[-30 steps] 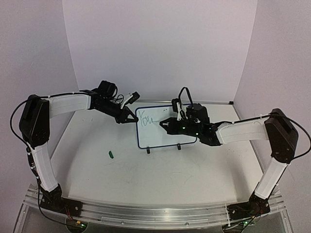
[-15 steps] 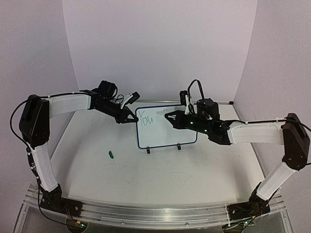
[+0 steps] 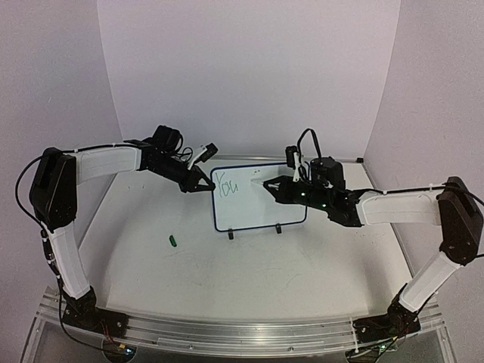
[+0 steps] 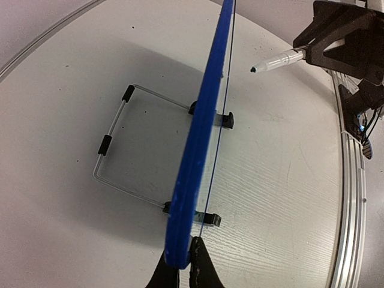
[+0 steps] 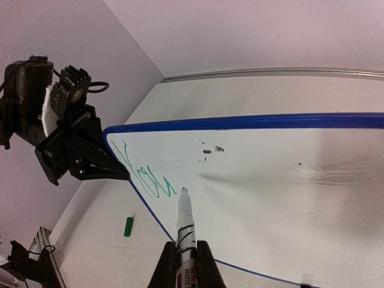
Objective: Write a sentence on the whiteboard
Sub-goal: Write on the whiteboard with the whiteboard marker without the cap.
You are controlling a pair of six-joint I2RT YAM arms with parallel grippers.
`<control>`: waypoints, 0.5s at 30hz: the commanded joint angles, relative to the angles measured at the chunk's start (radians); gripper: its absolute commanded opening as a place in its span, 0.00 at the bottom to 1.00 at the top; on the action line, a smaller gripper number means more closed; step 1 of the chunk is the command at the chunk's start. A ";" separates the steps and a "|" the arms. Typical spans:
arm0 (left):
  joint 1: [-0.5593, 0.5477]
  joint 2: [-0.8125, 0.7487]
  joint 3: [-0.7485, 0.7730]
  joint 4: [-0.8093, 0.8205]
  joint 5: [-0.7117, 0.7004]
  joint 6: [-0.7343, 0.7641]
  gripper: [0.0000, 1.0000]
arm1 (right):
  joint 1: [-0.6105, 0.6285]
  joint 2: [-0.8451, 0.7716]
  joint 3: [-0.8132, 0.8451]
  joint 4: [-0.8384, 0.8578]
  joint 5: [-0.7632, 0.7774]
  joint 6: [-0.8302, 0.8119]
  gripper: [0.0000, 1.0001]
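Left wrist shows the whiteboard pinched edge-on inside the left pincer.

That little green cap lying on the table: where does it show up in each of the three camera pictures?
Top external: the green cap lies on the table, left of centre, below and left of the whiteboard, apart from it.
Left wrist: not in it.
Right wrist: lower left, on the table, left of the marker.
Shared landmark: the whiteboard's blue frame, in all three views.
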 commanded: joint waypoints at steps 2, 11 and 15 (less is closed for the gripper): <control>0.012 -0.019 -0.016 -0.013 -0.136 0.047 0.00 | -0.016 0.029 0.025 0.031 0.001 -0.002 0.00; 0.012 -0.018 -0.015 -0.013 -0.136 0.049 0.00 | -0.024 0.065 0.054 0.042 0.007 0.001 0.00; 0.012 -0.016 -0.015 -0.013 -0.135 0.050 0.00 | -0.025 0.072 0.061 0.056 0.007 -0.002 0.00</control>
